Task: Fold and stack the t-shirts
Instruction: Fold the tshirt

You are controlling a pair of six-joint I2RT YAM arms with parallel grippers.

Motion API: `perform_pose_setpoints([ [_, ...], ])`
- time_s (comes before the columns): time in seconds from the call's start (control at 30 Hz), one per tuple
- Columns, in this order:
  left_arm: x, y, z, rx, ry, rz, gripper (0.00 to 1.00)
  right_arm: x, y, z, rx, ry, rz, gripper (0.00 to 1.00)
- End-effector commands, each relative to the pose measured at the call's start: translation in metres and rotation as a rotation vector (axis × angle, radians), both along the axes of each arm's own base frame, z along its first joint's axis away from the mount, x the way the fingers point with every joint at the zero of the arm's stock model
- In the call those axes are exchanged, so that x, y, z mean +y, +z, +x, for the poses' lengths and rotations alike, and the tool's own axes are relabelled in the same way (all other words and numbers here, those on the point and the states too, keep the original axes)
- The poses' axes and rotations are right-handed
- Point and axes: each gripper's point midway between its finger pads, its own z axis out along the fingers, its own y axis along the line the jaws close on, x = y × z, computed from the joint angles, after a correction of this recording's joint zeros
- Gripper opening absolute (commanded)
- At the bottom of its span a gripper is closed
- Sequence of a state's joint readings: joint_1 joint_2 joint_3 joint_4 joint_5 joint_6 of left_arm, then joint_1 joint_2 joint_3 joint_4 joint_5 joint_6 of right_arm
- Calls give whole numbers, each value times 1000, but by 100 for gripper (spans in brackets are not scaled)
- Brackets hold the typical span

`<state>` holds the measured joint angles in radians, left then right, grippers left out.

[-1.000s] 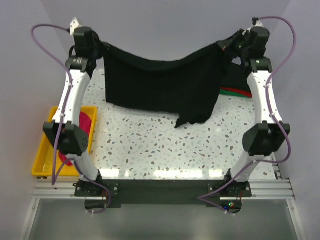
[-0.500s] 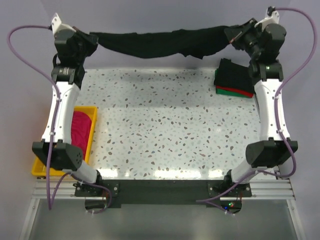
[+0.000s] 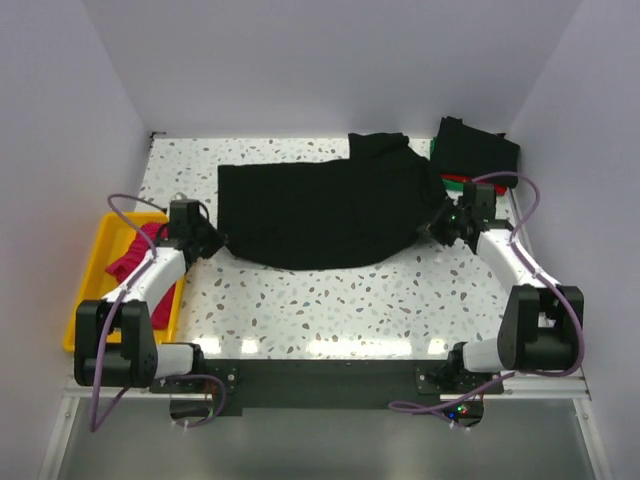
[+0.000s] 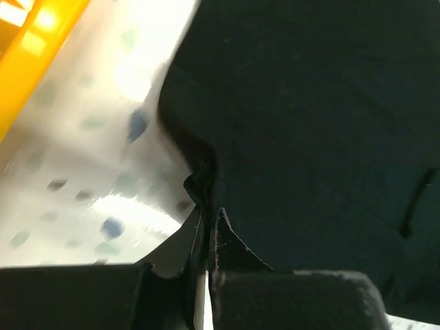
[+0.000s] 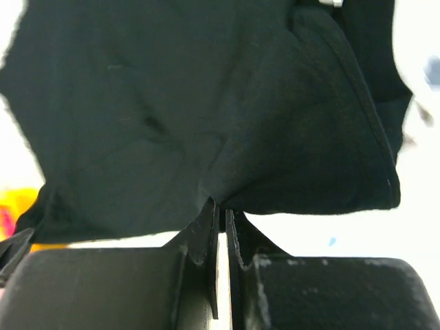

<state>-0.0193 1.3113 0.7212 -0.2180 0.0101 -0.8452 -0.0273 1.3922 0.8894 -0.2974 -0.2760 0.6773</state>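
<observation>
A large black t-shirt lies spread across the middle of the speckled table. My left gripper is shut on its near-left corner, low over the table. At the right side, my right gripper is shut on the shirt's near-right edge. A folded stack of t-shirts, black on top with red and green edges below, sits at the far right corner. A magenta-pink t-shirt lies in the yellow tray on the left.
The yellow tray stands along the table's left edge, just beside my left arm. White walls close the table at the back and on both sides. Bare speckled tabletop runs between the black shirt and the arm bases.
Both arms have come down and toward the near side from high at the back. The black shirt, held stretched in the air before, now lies with its far part on the table and its near edge still held up.
</observation>
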Motion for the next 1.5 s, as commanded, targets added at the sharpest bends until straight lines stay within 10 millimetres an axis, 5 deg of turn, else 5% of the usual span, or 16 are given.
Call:
perform_pose_setpoints([
  [0.0,3,3,-13,-46,20,-6,0,-15,-11,-22,11,15,-104,0],
  [0.23,27,-37,-76,122,104,100,0,-29,-66,-80,217,-7,-173,2],
  [0.5,37,-51,-108,200,155,133,0,-35,-101,-143,363,-96,-121,9],
  [0.7,39,-55,-122,238,191,133,0,-55,-84,-153,372,-189,-172,16],
  [1.0,39,-61,-138,302,257,105,1,-57,-71,-158,397,-208,-110,18],
  [1.03,39,-60,-138,302,254,101,5,-57,-69,-157,397,-208,-107,21],
  [1.13,35,-52,-137,292,245,80,33,-54,-59,-155,386,-193,-91,53],
  [1.17,34,-49,-136,286,243,75,49,-54,-52,-150,368,-187,-90,70],
  [1.2,34,-38,-131,255,237,74,56,-53,-46,-148,349,-175,-84,74],
  [1.27,33,-24,-124,217,211,79,69,-54,-29,-138,298,-150,-96,79],
  [1.4,26,24,-96,54,138,65,74,-57,-1,-118,178,-148,-113,80],
  [1.47,19,31,-88,35,87,54,74,-48,2,-110,143,-118,-73,80],
])
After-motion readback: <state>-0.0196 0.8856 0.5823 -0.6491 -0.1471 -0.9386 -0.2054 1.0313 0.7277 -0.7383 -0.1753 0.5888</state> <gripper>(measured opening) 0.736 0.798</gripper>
